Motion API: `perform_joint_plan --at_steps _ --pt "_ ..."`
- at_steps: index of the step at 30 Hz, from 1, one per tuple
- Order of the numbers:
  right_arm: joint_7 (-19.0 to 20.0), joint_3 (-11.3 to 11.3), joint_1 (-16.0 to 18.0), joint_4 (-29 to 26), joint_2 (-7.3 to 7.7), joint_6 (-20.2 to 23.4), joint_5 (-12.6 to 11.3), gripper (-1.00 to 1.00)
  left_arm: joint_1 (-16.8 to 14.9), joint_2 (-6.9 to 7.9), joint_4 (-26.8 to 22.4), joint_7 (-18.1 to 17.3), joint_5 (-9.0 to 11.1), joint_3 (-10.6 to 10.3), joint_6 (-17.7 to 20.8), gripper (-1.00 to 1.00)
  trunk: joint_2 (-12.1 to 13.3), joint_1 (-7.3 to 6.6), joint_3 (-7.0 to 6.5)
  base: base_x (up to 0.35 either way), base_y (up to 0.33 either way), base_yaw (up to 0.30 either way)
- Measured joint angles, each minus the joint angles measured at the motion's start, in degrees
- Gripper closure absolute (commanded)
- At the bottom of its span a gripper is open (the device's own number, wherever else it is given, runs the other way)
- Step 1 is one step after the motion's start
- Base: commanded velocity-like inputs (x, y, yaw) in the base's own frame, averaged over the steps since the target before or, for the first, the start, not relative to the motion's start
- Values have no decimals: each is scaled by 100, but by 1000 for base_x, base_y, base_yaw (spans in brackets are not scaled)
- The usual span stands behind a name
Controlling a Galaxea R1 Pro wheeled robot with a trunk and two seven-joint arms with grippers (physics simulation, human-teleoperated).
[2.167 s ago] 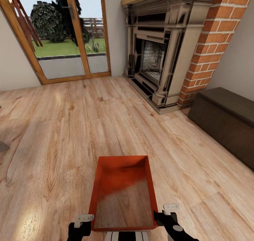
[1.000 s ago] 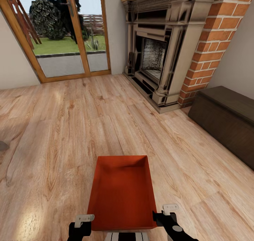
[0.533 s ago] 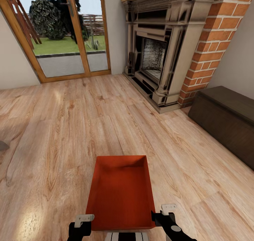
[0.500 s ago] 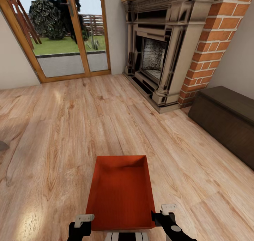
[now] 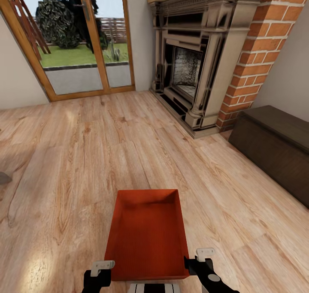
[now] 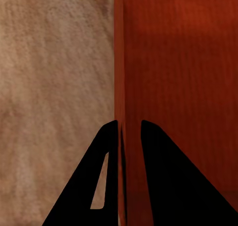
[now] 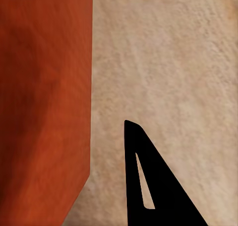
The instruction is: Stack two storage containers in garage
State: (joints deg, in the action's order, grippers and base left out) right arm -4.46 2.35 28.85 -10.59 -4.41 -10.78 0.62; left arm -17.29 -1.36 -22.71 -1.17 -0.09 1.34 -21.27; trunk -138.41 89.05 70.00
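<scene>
1. While the fireplace (image 5: 189, 65) stands ahead to the right, the storage container (image 5: 148, 237) sits over wood-plank floor (image 5: 86, 164).
2. Left gripper (image 6: 130, 132) pinches the container's wall.
3. Right gripper (image 5: 201, 263): grip state unclear, beside the opposite wall.

The open-top orange-red rectangular storage container (image 5: 147, 237) looks like matt plastic, with thin smooth walls and a finely ribbed bottom. The light wood-plank floor (image 5: 86, 155) shows strong grain and a faint satin sheen. The fireplace surround (image 5: 193, 57) looks like carved, painted wood or stone with dark weathering, beside rough red brick (image 5: 257, 52). The dark brown low chest (image 5: 274, 147) looks like matt wood.
</scene>
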Motion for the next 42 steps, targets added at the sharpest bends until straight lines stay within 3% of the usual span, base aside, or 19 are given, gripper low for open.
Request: perform_joint_plan --at_steps 42 --pt "6 -24 2 -8 3 -3 2 100 2 -3 -23 6 22 -17 0 100 0 0 0 0 0 0"
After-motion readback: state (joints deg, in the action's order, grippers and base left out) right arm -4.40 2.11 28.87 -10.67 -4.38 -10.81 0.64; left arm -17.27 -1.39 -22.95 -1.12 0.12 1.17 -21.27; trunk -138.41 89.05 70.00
